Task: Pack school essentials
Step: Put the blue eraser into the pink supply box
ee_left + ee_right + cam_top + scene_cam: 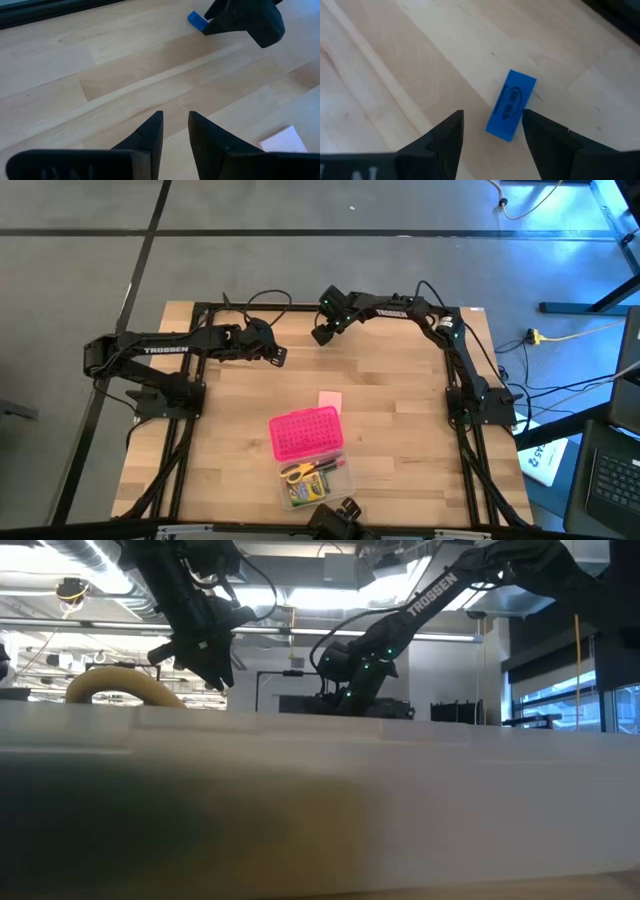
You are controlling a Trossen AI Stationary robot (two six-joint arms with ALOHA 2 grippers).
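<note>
A small blue piece (511, 105) lies flat on the wooden table near its far edge. My right gripper (492, 117) is open just above it, slanting down, with one finger on each side of the piece and touching nothing that I can see. It also shows in the left wrist view, where the blue piece (196, 21) peeks out beside my right gripper (245, 20). My left gripper (175, 120) hangs above bare wood at the far left, its fingers a little apart with nothing between them. A pale pink square pad (330, 400) lies flat at mid table.
A bright pink dotted box (305, 432) lies opened toward the near edge. Its clear half (335, 480) holds yellow-handled scissors (298, 472) and a crayon box (310, 485). A black frame (200, 308) runs along the table's edges. Bare wood lies between the pad and the far edge.
</note>
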